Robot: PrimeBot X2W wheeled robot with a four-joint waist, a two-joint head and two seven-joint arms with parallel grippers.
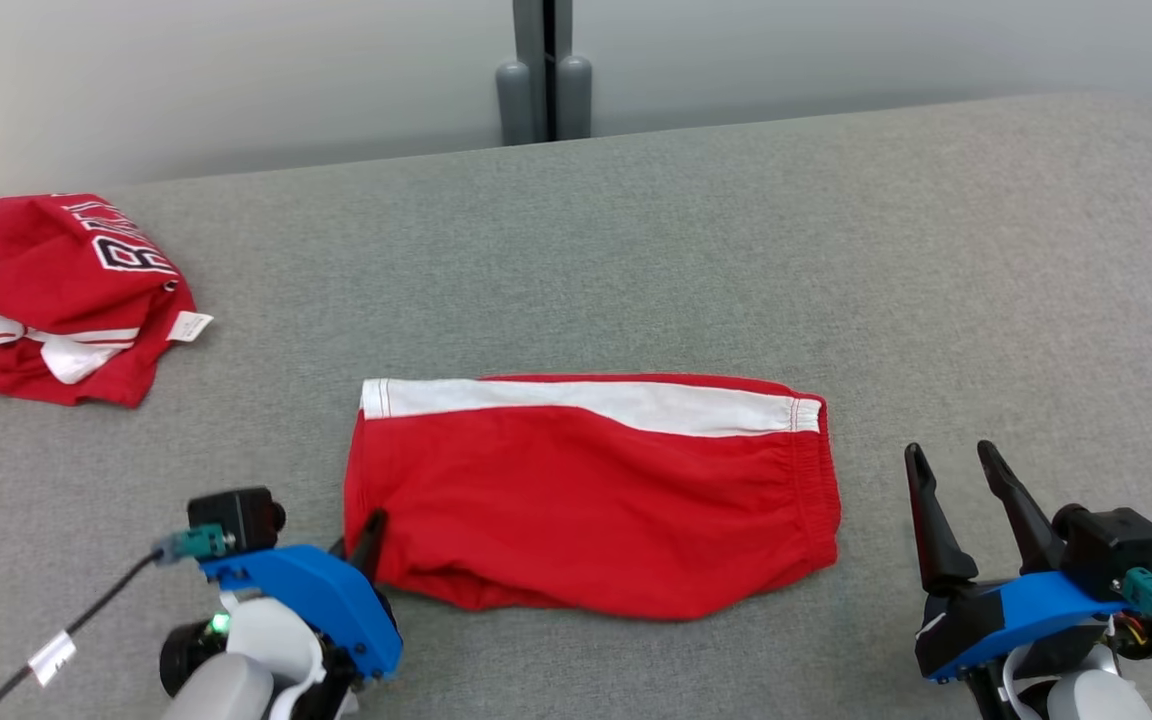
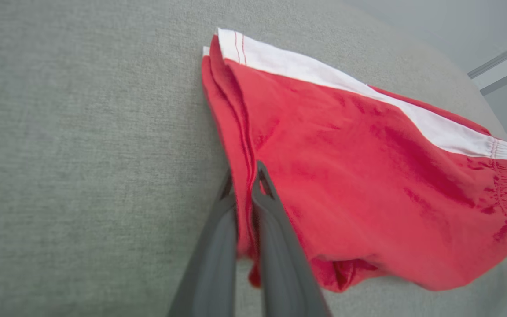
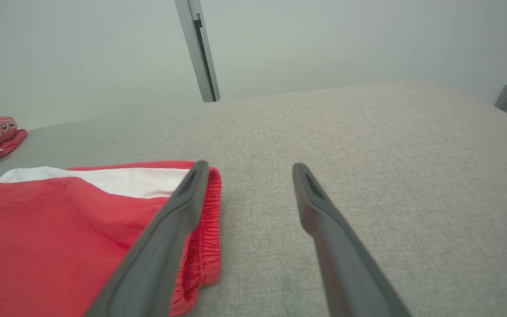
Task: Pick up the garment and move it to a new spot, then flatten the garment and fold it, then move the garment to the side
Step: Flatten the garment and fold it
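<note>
left gripper [image 2: 244, 176] is pinching the folded red-and-white fabric shorts [image 1: 586, 500] by the edge, probably for dragging them aside; right gripper [image 1: 948, 455] is hovering open.

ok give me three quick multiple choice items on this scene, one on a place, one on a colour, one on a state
1. In the head view, where does the bundled red garment lie relative to the red shorts?
A. on top of them
B. far to their right
C. further away, to their left

2. What colour is the stripe along the shorts' far edge?
A. black
B. white
C. yellow

3. What state is the left end effector in?
A. shut on the shorts' left edge
B. wide open above the shorts
C. shut on the bundled garment

Key: 1 C, it sits apart at the upper left of the head view; 2 B, a white band runs along that edge; 3 A, the left wrist view shows both fingers pinching the red cloth.
</note>
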